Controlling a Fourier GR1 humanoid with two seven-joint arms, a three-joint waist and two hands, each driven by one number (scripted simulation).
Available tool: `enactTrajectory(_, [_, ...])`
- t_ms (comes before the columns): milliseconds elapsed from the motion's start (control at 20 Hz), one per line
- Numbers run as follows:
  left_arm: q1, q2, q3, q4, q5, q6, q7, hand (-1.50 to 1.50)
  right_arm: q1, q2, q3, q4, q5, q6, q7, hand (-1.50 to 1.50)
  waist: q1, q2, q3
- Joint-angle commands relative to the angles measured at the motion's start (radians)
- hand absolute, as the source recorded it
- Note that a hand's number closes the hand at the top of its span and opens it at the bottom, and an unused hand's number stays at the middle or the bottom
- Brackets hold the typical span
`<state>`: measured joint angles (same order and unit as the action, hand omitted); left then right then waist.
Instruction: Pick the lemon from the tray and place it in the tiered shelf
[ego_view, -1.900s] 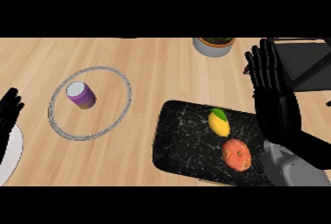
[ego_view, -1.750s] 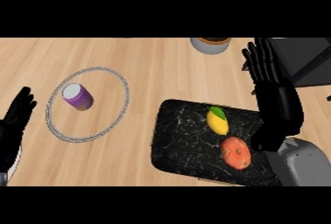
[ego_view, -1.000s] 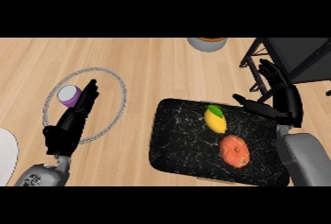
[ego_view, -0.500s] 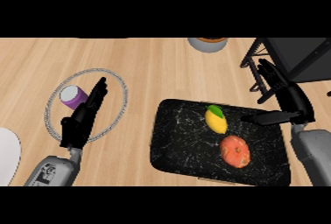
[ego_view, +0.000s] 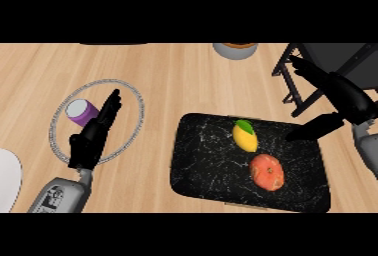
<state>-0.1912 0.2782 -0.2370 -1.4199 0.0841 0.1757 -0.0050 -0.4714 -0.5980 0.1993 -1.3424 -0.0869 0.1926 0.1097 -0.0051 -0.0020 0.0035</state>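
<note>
Lemon (ego_view: 246, 136) lay untouched on the black marbled tray (ego_view: 193, 165), in its upper middle part, green leaf end pointing away from the robot. A red-orange fruit (ego_view: 267, 171) sat just beside it, nearer the robot, not quite touching.

Change noted over the last two seconds: right hand (ego_view: 345, 97) had gone from standing upright beside the tray to leaning in over its far right corner. Fingers were straight and pointed up towards the tiered shelf (ego_view: 347, 55); thumb was spread wide, its tip aimed at the lemon but apart from it. Nothing was held.

Left hand (ego_view: 92, 137) had come in from the left edge and hung over the grey ring (ego_view: 133, 105) on the counter (ego_view: 184, 80), fingers straight and together, just beside the purple cup (ego_view: 81, 111). It also held nothing. Cannot tell whether it touched the ring.

Judgement: the task was at the approach step, with the pick not yet begun. The right hand's wide spread looked like preparation for a grasp, and it was on the shelf side, so the carry should be short once the lemon is taken. Risk: the red-orange fruit sat close enough that fingers closing from the right could nudge it. The left hand's shift seemed unrelated to the lemon.
</note>
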Motion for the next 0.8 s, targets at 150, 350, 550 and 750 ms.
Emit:
enactTrajectory(150, [0.013,0.023,0.032,0.001,0.021,-0.036,-0.007,0.00,-0.087,-0.104,0.146,-0.180,0.119,0.134,0.286,-1.50,0.004,-0.005,-0.006])
enactTrajectory(350, [-0.031,-0.048,0.015,0.057,-0.027,0.007,-0.008,0.00,-0.085,-0.085,0.147,-0.295,0.148,0.161,0.428,-1.50,-0.003,-0.001,-0.005])
enactTrajectory(550, [0.069,-0.006,0.018,-0.107,-0.051,-0.016,0.045,0.00,-0.018,-0.061,0.089,-0.372,0.171,0.201,0.467,-1.50,0.008,-0.001,-0.004])
enactTrajectory(750, [0.025,-0.070,0.015,-0.063,-0.076,-0.013,0.055,0.00,-0.091,0.046,0.080,-0.391,0.185,0.248,0.591,-1.50,0.008,0.001,-0.004])
